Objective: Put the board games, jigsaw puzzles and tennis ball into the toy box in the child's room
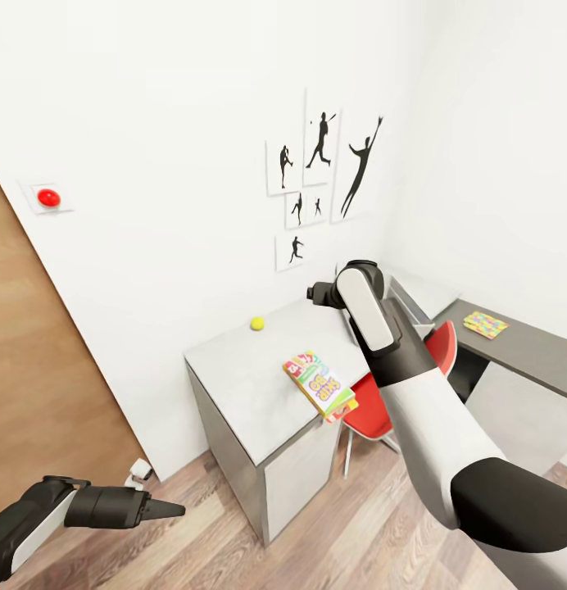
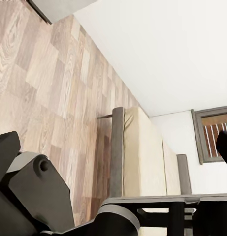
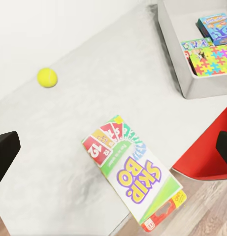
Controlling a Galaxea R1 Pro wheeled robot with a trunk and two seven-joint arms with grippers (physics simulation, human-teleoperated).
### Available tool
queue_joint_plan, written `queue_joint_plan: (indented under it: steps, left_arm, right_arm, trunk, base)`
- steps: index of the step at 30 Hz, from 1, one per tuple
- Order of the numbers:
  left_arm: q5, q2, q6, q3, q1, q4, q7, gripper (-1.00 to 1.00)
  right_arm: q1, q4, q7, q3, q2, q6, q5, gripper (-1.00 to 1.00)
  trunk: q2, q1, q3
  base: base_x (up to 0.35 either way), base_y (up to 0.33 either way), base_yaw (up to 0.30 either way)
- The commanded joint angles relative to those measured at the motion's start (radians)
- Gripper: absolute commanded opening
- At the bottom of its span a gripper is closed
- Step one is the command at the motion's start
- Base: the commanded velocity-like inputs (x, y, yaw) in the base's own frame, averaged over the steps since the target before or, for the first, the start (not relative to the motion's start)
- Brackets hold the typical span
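Head view first: the long desk with its light grey-white mottled tabletop (image 1: pixel 251 377) stands against the white wall under the black silhouette sports pictures (image 1: pixel 320 176). On the tabletop, the small yellow-green tennis ball (image 1: pixel 256 324) lies toward the wall, and the flat white SKIP-BO board game box (image 1: pixel 319 385) sits at the front edge, one corner overhanging. A red chair (image 1: pixel 382 410) is tucked beside the desk, partly behind the right arm. A multicoloured jigsaw puzzle square (image 1: pixel 485 324) rests on the lower dark grey cabinet (image 1: pixel 529 348), beyond the chair. The left gripper (image 1: pixel 165 510) hangs low over the wood-plank floor (image 1: pixel 259 557), well apart from the desk, its jaws spread wide apart.

Left wrist view: plank floor and, further off, the bed with beige mattress and grey padded frame (image 2: pixel 143 152); no toy is in reach.

Right wrist view: the right gripper's dark fingertips (image 3: pixel 5 152) stand wide apart with nothing between them, hovering above the tabletop with the SKIP-BO box below. The ball lies near the box, toward the wall. The pale grey-white plastic toy box (image 3: pixel 184 59) stands further along the desk, already holding a blue printed box (image 3: pixel 215 25) and a second jigsaw puzzle (image 3: pixel 214 64); a third item between them looks like another game box, though it is too small to be sure.

Judging by this, the step in hand is collecting the SKIP-BO box. The next move calls for lowering the spread jaws over its overhanging edge.
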Motion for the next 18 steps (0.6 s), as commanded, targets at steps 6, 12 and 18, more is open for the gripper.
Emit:
queue_joint_plan:
  steps: [6,12,18]
  left_arm:
    - [0.008,0.001,0.01,-0.004,-0.001,0.0,0.0,1.0]
    - [0.008,0.001,0.01,-0.005,-0.001,0.0,0.0,1.0]
    - [0.008,0.001,0.01,-0.005,-0.001,0.0,0.0,1.0]
  right_arm:
    - [-0.001,-0.001,-0.01,0.0,0.0,0.004,-0.009,1.0]
    - [0.016,-0.008,-0.012,0.0,-0.001,0.009,-0.008,1.0]
    - [0.048,-0.016,-0.012,-0.001,-0.003,0.01,-0.005,1.0]
  trunk:
    - [-0.002,0.001,0.007]
    - [-0.002,0.001,0.017]
    - [-0.002,0.001,0.027]
  base:
    - [-0.013,0.0,0.0]
    - [-0.022,0.0,0.0]
    - [-0.085,0.0,0.0]
